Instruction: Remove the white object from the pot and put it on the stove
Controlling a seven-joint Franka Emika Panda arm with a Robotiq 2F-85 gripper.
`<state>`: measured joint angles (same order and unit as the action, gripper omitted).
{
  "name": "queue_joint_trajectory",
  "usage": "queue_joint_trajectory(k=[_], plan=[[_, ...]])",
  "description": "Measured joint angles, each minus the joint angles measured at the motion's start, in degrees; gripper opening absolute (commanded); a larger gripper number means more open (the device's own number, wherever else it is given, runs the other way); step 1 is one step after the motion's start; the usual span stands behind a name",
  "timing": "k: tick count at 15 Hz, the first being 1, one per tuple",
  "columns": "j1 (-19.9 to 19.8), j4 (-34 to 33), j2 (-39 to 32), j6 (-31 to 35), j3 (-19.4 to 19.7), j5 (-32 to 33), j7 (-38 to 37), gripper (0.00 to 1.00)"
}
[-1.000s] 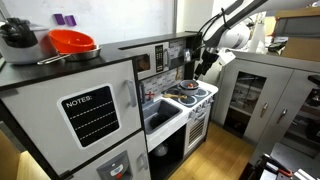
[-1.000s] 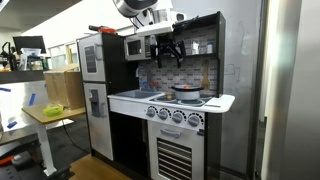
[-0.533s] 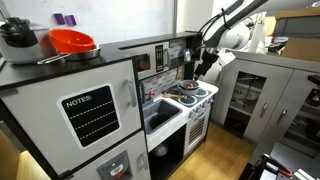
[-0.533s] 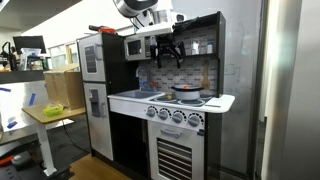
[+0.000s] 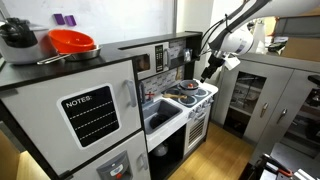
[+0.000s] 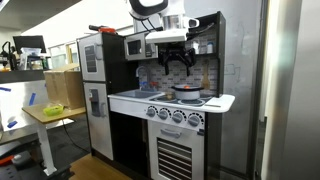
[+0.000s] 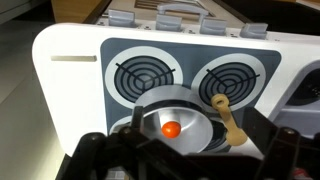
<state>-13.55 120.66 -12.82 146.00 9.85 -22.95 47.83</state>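
Note:
The small silver pot (image 7: 182, 118) stands on a near burner of the white stove (image 7: 70, 85), a beige toy utensil lying beside it. Inside lies a small orange ball (image 7: 171, 126). My gripper (image 7: 188, 152) hangs open and empty right above the pot, a dark finger on either side of it. In both exterior views the gripper (image 5: 208, 70) (image 6: 180, 62) hovers above the pot (image 5: 186, 88) (image 6: 187, 94) on the stove (image 5: 200, 98) (image 6: 215, 101), not touching it.
A red-orange bowl (image 5: 72, 42) and a dark lidded pot (image 5: 18, 38) sit on top of the toy fridge. A sink (image 5: 160, 112) lies beside the stove and a microwave (image 6: 138, 46) hangs above it. Knobs (image 6: 175, 116) line the stove front.
My gripper has moved sideways from beside the microwave to a spot over the pot and dropped a little. The pot and its contents have not moved.

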Motion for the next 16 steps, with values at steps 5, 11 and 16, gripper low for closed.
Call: queue_joint_trajectory(k=[5,11,16], plan=[[-2.3,-3.4,-3.6,0.4,-2.9,-2.4,1.8,1.0],[-5.0,-8.5,-8.0,0.5,-5.8,-5.1,2.1,1.0],[-6.9,-13.3,-12.2,0.4,-8.3,-5.6,2.1,0.74]])
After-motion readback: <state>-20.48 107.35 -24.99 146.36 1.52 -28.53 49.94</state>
